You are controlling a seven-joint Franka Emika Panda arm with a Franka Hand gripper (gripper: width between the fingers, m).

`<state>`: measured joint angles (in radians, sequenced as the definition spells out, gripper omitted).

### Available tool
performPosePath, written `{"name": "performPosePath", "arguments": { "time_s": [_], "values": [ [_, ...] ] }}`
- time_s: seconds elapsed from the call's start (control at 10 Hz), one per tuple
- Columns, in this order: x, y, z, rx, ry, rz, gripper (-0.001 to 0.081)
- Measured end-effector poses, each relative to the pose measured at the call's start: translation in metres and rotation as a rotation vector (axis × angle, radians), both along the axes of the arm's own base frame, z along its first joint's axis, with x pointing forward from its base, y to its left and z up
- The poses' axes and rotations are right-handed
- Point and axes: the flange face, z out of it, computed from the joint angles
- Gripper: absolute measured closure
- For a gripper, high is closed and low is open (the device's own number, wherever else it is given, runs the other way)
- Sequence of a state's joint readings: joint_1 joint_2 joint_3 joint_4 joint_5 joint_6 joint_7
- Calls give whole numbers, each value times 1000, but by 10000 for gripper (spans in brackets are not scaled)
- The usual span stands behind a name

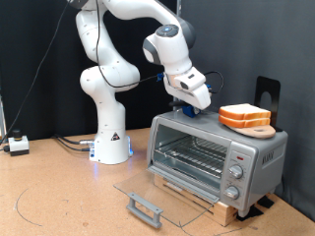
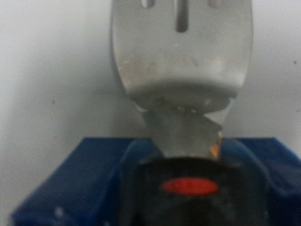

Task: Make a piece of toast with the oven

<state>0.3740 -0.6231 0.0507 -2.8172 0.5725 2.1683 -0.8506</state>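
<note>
The gripper point(image 1: 190, 106) sits low over the oven's point(image 1: 215, 155) top, centre frame, apparently at a spatula's handle point(image 2: 103, 179) — whether its fingers are open or closed I cannot tell. The piece of toast point(image 1: 245, 115) rests on a wooden board point(image 1: 258, 129) on the oven's right end; the glass door point(image 1: 162, 195) is folded down open.

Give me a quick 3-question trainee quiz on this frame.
1. True or false: the oven door is open.
2. Where is the piece of toast? A) on the wire rack B) on a wooden board on top of the oven C) in the pincer
3. The pincer's fingertips are ____, at a spatula's handle on the oven's top.

Key: 1 true; 2 B; 3 blue.
</note>
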Motion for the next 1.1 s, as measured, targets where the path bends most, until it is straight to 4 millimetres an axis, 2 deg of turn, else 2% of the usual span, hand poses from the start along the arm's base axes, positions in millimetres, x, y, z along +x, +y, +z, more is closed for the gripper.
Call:
{"name": "performPosePath", "arguments": {
  "time_s": [0.4,0.7,0.9,1.1],
  "values": [
    [3,-2,3,17,7,-18,408],
    [8,-9,32,153,-27,-10,408],
    [1,-17,54,203,-36,4,408],
    [5,-20,52,199,-45,-22,408]
  ]
}}
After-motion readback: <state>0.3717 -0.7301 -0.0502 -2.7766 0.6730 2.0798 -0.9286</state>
